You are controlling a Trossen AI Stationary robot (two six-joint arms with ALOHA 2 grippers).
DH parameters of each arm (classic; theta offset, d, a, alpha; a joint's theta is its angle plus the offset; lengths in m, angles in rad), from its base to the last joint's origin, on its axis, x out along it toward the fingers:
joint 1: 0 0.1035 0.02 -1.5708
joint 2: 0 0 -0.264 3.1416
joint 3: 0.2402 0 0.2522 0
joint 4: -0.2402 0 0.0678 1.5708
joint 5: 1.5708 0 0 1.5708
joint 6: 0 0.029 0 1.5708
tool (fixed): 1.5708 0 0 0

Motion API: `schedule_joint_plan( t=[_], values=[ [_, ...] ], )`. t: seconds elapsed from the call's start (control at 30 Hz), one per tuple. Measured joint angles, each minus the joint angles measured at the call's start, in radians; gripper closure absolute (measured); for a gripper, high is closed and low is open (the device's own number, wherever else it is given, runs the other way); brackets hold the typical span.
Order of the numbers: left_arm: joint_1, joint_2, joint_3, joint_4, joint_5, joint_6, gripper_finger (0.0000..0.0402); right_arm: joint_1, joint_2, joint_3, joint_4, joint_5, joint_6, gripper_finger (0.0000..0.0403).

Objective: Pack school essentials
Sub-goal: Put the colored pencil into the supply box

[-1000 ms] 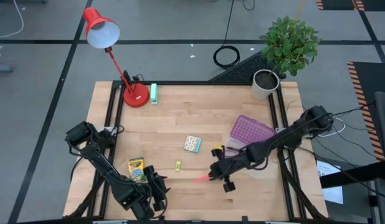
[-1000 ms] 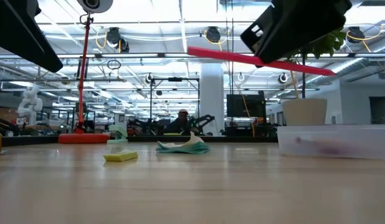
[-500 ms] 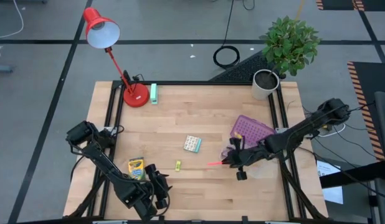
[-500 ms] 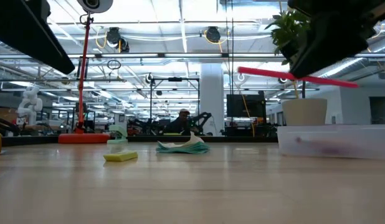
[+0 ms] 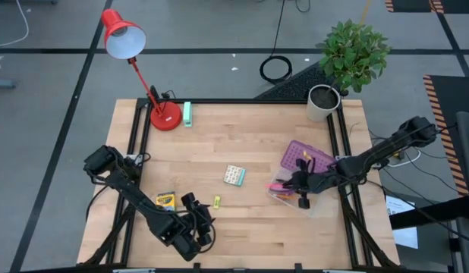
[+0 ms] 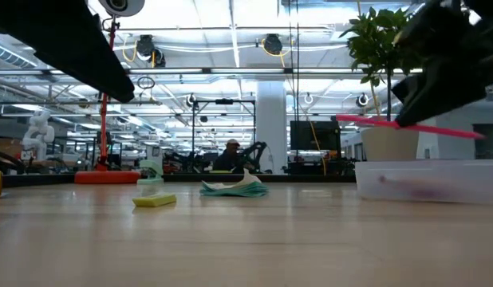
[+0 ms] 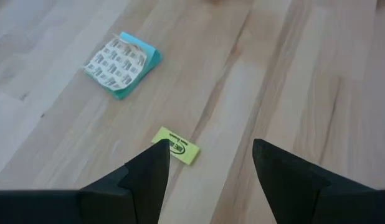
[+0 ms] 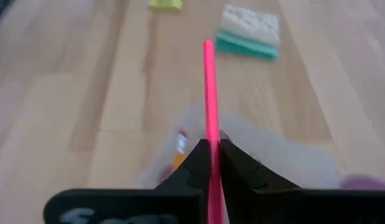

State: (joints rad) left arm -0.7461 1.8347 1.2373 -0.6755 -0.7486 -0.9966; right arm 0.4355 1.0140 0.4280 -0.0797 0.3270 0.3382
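Carried across from mid-table, the pink pencil (image 8: 209, 93) now hangs pinched in the right gripper (image 5: 301, 184) over the clear box (image 6: 426, 179), awaiting release, while the left gripper (image 7: 208, 165), spread, faces the yellow piece (image 7: 175, 146).

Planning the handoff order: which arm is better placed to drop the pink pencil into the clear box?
Right. The right gripper already holds the pink pencil above the clear box; the left gripper hovers open near the yellow eraser.

Pencil (image 5: 278, 184) in right tool (image 5: 294, 184), seemingly above bin (image 5: 319, 206).
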Motion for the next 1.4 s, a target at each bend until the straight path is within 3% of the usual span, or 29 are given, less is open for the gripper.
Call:
schedule_joint_plan(
  t=[0.47,1.4],
  values=[
    [-0.005,0.0,0.0,0.0,-0.012,0.018,0.0167,0.0,-0.015,-0.129,0.001,0.021,0.174,0.0387],
    [0.006,0.0,0.0,0.0,-0.013,0.02,0.0167,0.018,-0.049,-0.133,-0.08,0.008,0.296,0.0386]
  ],
)
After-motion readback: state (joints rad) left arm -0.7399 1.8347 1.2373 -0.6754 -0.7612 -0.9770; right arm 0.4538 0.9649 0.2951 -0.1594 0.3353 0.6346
